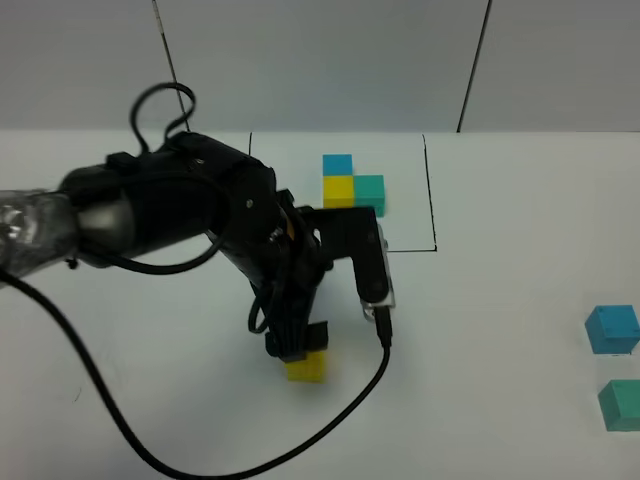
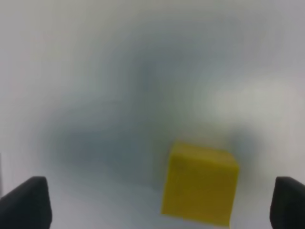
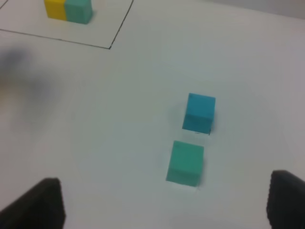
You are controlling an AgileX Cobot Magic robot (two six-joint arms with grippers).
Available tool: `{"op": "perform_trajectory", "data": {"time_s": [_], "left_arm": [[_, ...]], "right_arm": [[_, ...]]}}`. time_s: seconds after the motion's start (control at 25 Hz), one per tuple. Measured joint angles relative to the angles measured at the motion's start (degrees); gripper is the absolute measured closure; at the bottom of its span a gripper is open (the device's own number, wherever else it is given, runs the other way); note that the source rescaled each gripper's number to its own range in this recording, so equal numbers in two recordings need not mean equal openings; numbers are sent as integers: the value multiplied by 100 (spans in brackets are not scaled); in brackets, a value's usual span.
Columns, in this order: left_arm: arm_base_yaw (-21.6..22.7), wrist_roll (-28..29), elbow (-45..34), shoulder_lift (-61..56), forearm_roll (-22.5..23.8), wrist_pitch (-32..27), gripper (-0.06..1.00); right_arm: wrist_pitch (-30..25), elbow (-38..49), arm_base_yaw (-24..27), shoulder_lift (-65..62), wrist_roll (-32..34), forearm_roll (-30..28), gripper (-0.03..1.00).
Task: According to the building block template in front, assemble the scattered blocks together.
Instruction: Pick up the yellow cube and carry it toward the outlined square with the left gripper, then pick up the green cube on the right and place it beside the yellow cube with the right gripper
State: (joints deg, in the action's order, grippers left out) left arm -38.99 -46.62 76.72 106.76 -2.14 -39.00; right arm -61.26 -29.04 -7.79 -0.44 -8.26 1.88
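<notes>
White matte worktop (image 1: 500, 300) is filling every view, with grey wall panels (image 1: 320, 60) rising behind its far edge. Close to the near edge, about midway along it, the yellow cube (image 1: 306, 369) is sitting under the left gripper (image 1: 298, 348), whose black arm (image 1: 200, 200) is hiding the cube's top from the high camera. A black cable (image 1: 100, 388) is looping across the surface toward the near left corner. The left wrist view is showing what the high one is not: both fingers (image 2: 26, 202) are standing wide apart, and the cube, blurred, is lying between them, touching neither. By the right edge, toward the near right corner, the teal-green cube (image 1: 620, 404) is lying near the sky blue cube (image 1: 611, 330), a gap between them. Only the right wrist view is showing the right gripper (image 3: 162, 205), spread wide and holding nothing, with these two cubes ahead of it. Midway along the far edge, the building block template (image 1: 352, 187) is lying inside its thin black frame (image 1: 432, 190).
</notes>
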Motion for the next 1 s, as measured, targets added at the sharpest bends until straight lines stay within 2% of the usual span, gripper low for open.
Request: {"op": "perform_trajectory", "data": {"time_s": [0.08, 0.16, 0.24, 0.32, 0.4, 0.48, 0.64, 0.76, 1.0], "left_arm": [[0, 973, 0, -534, 672, -198, -6], [25, 2018, 0, -1044, 1643, -512, -6], [115, 3001, 0, -1539, 2593, -1086, -5], [311, 3798, 0, -2058, 3511, -1764, -5], [558, 4125, 0, -2554, 4030, -2490, -5], [843, 4217, 0, -3163, 4202, -2885, -4], [1251, 4237, 0, -4495, 4125, -2935, -4], [1314, 4283, 3, -5618, 3901, -2939, -3], [1320, 4812, 21, -7733, 3266, -2941, 1]], "right_arm": [[0, 0, 0, 0, 0, 0, 23], [0, 0, 0, 0, 0, 0, 23], [0, 0, 0, 0, 0, 0, 23], [0, 0, 0, 0, 0, 0, 23], [0, 0, 0, 0, 0, 0, 23], [0, 0, 0, 0, 0, 0, 23], [0, 0, 0, 0, 0, 0, 23], [0, 0, 0, 0, 0, 0, 23], [0, 0, 0, 0, 0, 0, 23]]}}
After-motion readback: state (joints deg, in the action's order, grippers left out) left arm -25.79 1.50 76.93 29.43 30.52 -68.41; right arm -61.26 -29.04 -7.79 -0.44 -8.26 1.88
